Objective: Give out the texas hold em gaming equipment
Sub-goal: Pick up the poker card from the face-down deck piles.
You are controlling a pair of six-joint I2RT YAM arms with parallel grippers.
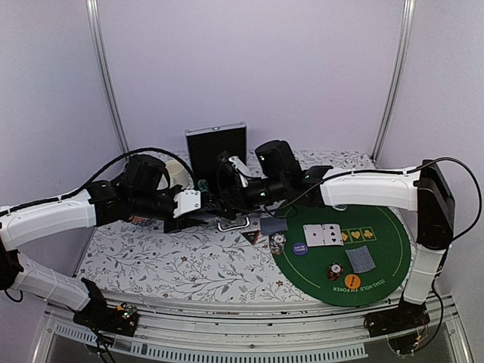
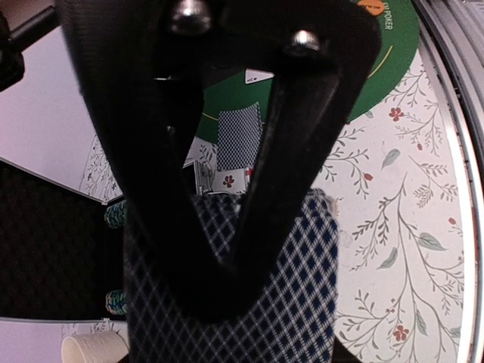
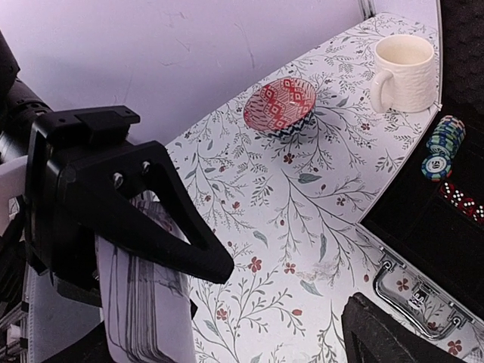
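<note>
My left gripper point(image 1: 195, 206) is shut on a deck of blue-checked cards point(image 2: 302, 302), held above the floral table left of the mat. The deck shows edge-on in the right wrist view point(image 3: 144, 302). My right gripper point(image 1: 224, 202) is open right beside the deck, its jaws wide apart point(image 3: 280, 310). On the green poker mat point(image 1: 386, 242) lie two face-up cards point(image 1: 323, 234), a face-down card point(image 1: 361, 259), a purple disc point(image 1: 300, 247), an orange disc point(image 1: 352, 281) and a chip stack point(image 1: 334, 271). Another chip stack point(image 1: 278, 242) and a dark triangular marker point(image 1: 251, 237) sit at the mat's left edge.
An open black case point(image 1: 215, 147) stands at the back, its metal handle point(image 3: 412, 291) toward me, with chips point(image 3: 442, 144) and red dice point(image 3: 461, 200) inside. A cream mug point(image 3: 401, 72) and a red patterned bowl point(image 3: 280, 106) stand on the floral cloth to the left.
</note>
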